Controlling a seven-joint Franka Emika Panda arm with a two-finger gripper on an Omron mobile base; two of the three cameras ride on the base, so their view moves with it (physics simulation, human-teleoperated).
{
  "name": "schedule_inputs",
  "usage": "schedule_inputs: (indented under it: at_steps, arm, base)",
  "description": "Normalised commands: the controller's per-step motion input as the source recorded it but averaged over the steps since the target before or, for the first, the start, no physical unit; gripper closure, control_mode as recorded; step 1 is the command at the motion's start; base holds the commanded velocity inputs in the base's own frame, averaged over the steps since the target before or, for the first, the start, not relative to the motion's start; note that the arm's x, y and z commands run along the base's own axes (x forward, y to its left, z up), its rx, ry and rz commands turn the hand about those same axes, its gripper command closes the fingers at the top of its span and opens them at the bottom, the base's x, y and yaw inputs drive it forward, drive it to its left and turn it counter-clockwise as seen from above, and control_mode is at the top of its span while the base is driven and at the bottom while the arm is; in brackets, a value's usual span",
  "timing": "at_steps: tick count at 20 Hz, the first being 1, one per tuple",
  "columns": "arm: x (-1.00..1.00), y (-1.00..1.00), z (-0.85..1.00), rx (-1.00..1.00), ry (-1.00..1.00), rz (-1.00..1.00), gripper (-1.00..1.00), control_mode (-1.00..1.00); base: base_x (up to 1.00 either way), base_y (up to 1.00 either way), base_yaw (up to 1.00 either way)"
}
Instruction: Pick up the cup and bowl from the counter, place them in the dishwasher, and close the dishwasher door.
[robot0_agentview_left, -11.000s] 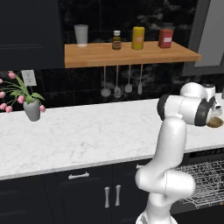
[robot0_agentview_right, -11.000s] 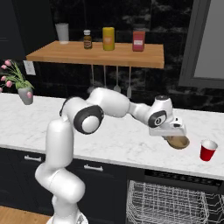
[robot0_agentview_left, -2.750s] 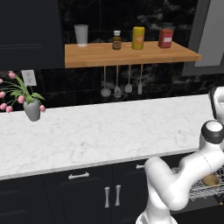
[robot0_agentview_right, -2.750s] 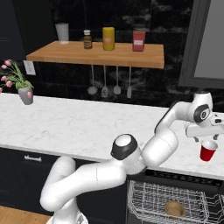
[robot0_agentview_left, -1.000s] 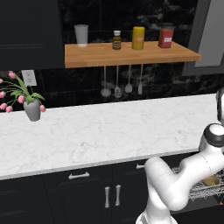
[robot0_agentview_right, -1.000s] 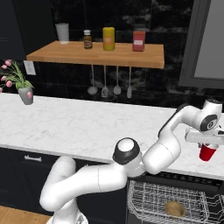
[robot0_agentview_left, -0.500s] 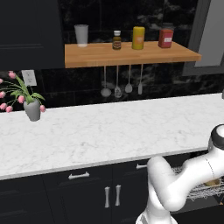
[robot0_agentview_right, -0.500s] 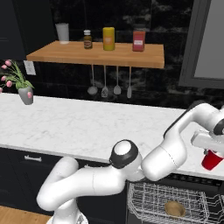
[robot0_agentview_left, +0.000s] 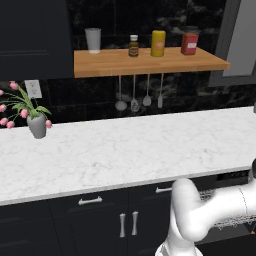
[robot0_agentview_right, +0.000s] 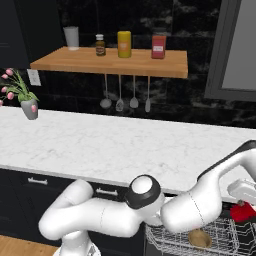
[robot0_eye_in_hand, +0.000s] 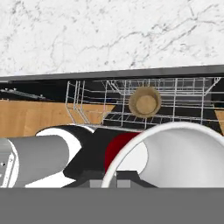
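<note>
Fingers are clamped on the cup (robot0_agentview_right: 243, 212), pinching its rim wall, and you hold it over the right end of the rack (robot0_agentview_right: 172, 239), below the counter (robot0_agentview_right: 100, 145) edge. The gripper (robot0_agentview_right: 243, 200) sits just above it. In the hand view the cup's white mouth looms large with red wall behind. Judge it light, rigid and slick, so a rim pinch could let it swing or slip; keep it level. The bowl (robot0_eye_in_hand: 145, 102) already lies in the rack near the middle. You have yet to release, then shut the door.
</note>
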Motion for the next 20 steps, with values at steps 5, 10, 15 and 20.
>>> schedule_inputs:
  at_steps: [5, 10, 15, 20]
  arm:
    - [-0.87, 0.93, -0.65, -0.07, -0.06, 0.08, 1.00, -1.00]
    - [-0.36, 0.78, -0.70, -0.07, -0.02, 0.02, 1.00, -1.00]
    - [0.00, 0.72, -0.54, -0.04, 0.00, 0.00, 1.00, -1.00]
    - [0.28, 0.07, -0.32, 0.07, -0.08, -0.14, 1.00, -1.00]
  base:
    - [0.00, 0.00, 0.00]
    - [0.00, 0.00, 0.00]
    - [0.00, 0.00, 0.00]
    - [0.00, 0.00, 0.00]
